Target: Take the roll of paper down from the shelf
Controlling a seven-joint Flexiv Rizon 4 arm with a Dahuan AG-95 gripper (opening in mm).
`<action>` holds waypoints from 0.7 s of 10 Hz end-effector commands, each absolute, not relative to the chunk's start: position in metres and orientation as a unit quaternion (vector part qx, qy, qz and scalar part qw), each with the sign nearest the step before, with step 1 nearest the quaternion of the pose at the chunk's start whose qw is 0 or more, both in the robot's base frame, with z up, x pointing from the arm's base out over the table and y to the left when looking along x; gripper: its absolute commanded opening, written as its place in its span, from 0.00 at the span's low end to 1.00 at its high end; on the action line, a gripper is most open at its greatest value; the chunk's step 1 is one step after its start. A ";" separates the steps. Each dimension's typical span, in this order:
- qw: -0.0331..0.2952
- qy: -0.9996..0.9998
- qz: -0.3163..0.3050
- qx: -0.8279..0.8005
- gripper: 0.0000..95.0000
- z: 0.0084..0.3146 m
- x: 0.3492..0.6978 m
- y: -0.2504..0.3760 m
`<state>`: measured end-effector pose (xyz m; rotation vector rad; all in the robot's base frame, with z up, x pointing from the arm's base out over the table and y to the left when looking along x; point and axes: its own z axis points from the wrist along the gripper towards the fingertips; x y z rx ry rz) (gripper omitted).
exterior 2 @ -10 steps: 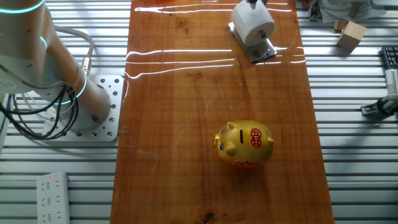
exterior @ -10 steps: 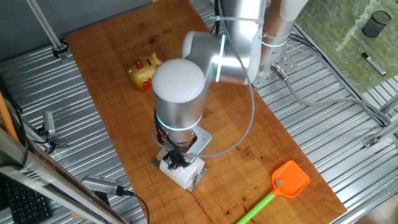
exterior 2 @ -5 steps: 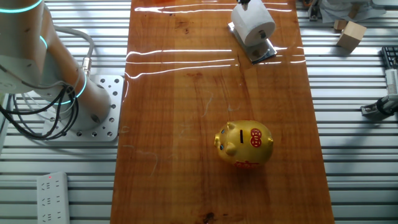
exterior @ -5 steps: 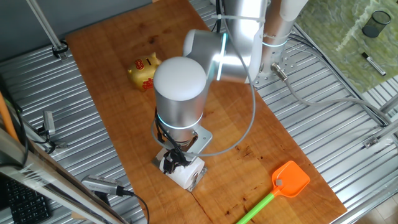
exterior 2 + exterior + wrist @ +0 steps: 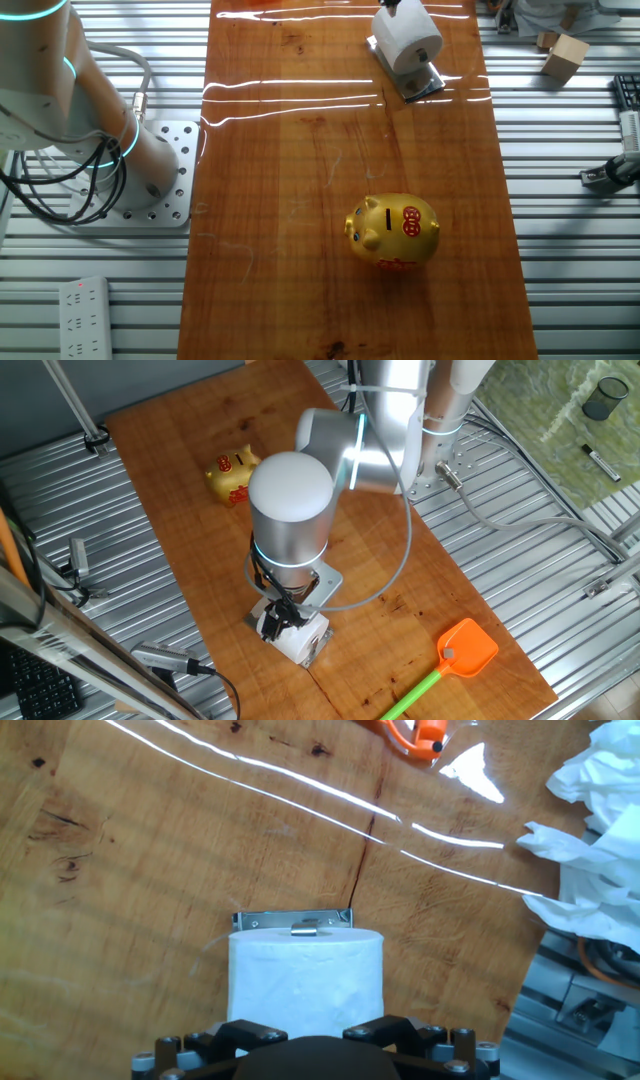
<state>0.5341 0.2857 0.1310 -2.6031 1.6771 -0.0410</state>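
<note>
The roll of paper (image 5: 306, 978) lies on the shelf (image 5: 293, 918) near the wooden board's (image 5: 300, 150) edge. The gripper (image 5: 281, 618) hangs over the roll, its fingers spread. Bare board lies between shelf and golden piggy bank (image 5: 393, 231).

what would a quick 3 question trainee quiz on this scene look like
1. True or false: the roll of paper sits on the shelf.
2. Which object lies on the wooden board far from the roll? A) a blue cup B) the golden piggy bank C) a red ball
3. Fill in: in the fixed view from the arm's side, the end effector is right at the ____ of paper.

Key
1. True; the roll rests on the metal stand, whose far edge shows behind it in the hand view.
2. B
3. roll; the fingers are open, not closed on it.
</note>
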 end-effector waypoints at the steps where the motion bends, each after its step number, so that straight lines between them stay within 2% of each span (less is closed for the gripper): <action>1: 0.021 0.540 -0.013 -0.841 1.00 0.125 0.535 0.285; 7: 0.018 0.537 -0.015 -0.843 1.00 0.105 0.533 0.285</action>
